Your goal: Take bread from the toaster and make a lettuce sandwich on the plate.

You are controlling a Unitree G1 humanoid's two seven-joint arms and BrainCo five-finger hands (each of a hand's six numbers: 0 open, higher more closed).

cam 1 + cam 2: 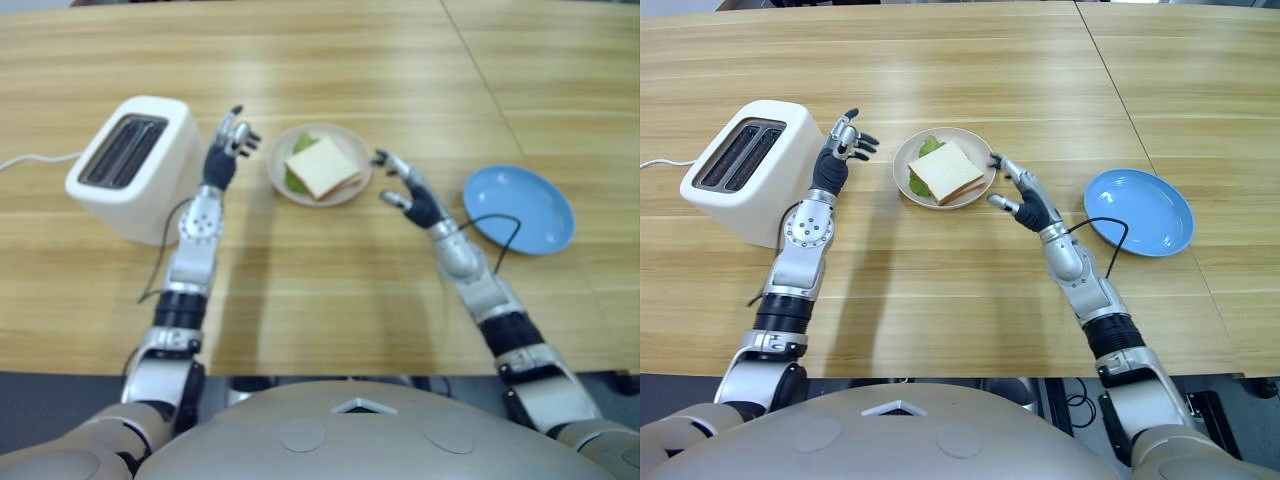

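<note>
The sandwich (945, 172) sits on the plate (975, 145) at mid-bench (940, 280), bread over lettuce (929, 146). The toaster (735, 180) slots look empty, so the task seems essentially done. The left hand (840, 145) and right hand (1020, 195) flank the plate, fingers spread, holding nothing.

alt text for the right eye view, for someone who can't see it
A white-bread sandwich with green lettuce sits on a round beige plate, between the robot's open, empty left hand and right hand. A white two-slot toaster stands left on the wooden table, a round blue plate right.
</note>
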